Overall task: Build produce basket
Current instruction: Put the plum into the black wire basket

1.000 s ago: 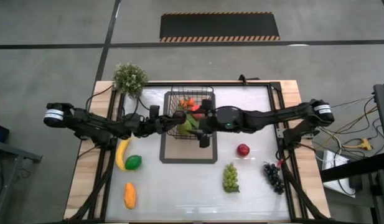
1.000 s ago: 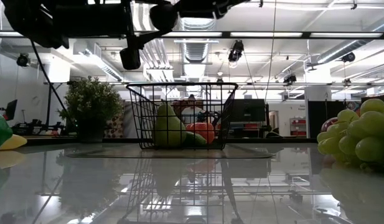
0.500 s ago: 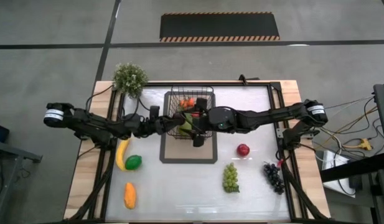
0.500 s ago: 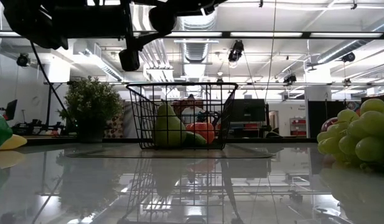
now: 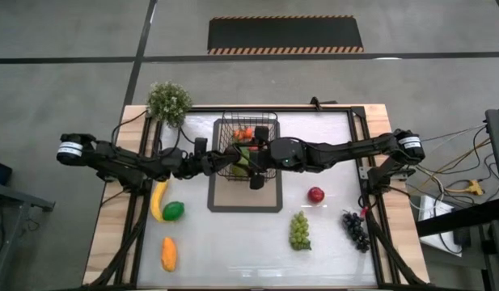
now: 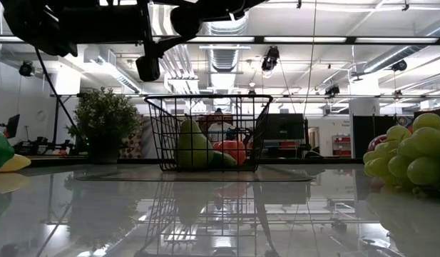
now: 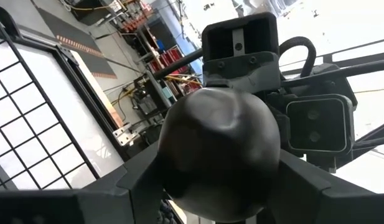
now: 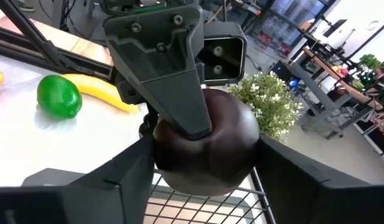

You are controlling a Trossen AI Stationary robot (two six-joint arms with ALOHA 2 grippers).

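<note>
over the black wire basket (image 5: 245,151) at mid-table, the left gripper (image 8: 179,109) and right gripper (image 7: 238,46) both pinch one dark round fruit (image 8: 204,140); a pear (image 6: 191,146) and tomato (image 6: 230,150) lie inside.

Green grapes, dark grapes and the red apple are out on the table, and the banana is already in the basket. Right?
Not quite. The banana is not in the basket; the high view shows it lying on the table beside the lime. The green grapes, dark grapes and red apple are indeed out on the table.
</note>
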